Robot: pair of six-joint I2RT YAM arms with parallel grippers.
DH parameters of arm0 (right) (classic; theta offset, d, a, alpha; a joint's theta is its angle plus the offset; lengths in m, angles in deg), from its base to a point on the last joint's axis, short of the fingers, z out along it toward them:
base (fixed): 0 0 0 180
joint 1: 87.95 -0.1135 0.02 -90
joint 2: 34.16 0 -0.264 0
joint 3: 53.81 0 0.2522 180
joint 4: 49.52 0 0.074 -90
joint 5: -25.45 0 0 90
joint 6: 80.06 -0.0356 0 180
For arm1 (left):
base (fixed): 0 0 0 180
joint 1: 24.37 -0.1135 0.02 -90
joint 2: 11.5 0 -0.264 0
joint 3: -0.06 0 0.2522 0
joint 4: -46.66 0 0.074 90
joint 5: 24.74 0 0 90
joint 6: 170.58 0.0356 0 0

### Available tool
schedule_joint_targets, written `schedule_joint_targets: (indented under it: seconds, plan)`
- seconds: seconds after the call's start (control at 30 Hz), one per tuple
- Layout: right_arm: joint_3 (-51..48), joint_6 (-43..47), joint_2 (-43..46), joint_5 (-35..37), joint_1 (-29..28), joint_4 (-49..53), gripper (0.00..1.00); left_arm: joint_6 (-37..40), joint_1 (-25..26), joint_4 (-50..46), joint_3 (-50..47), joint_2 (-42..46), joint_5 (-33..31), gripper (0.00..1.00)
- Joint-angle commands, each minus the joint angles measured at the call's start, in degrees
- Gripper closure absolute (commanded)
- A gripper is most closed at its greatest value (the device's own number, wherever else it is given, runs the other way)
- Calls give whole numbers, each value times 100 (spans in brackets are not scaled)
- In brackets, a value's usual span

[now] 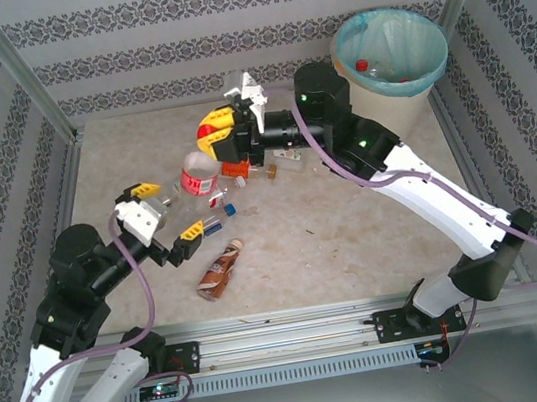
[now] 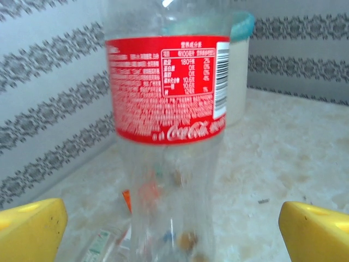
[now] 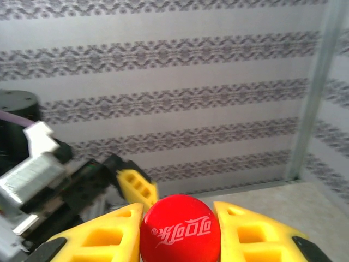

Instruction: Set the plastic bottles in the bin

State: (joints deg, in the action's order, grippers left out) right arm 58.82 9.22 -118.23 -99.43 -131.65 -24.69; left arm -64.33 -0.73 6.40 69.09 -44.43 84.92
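A clear cola bottle (image 1: 198, 180) with a red label (image 2: 166, 87) hangs upright in the air above the table. My right gripper (image 1: 217, 132) is shut on its red cap (image 3: 180, 227), one yellow finger on each side. My left gripper (image 1: 168, 212) is open just in front of the bottle's lower body, with its yellow fingertips (image 2: 32, 229) wide apart and clear of the plastic. A brown bottle (image 1: 220, 271) lies on the table near the front. The bin (image 1: 389, 47), lined with a teal bag, stands in the back right corner with a red-capped bottle (image 1: 362, 67) inside.
Several small bottles and loose caps (image 1: 244, 171) lie scattered just behind and to the right of the held bottle. Patterned walls and metal frame posts (image 1: 23, 81) close in the table on three sides. The bin's rim (image 2: 240, 24) shows behind the bottle.
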Motion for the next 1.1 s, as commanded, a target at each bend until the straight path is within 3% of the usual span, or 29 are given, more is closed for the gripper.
schedule_joint_targets:
  seconds: [0.0,0.17,0.4,0.53,0.7,0.93,1.07]
  plan:
    - [397,756,510,1277,199,525,100,-254,42,734,-70,137,-258,0]
    - [915,1492,665,2764,951,1028,100,-282,45,688,89,-47,-138,0]
    - [1484,2067,162,4148,2552,1128,100,-439,47,526,351,-491,-92,0]
    - [1564,2272,-278,4806,3119,960,100,-672,47,350,424,-860,125,0]
    - [1338,1844,-619,4706,3683,754,100,-959,47,315,425,-1154,354,0]
    - [758,1053,-877,3795,4278,396,100,-1054,57,574,122,-1002,197,0]
    - [484,1061,-1153,3602,4408,157,100,-1036,52,532,38,-995,159,0]
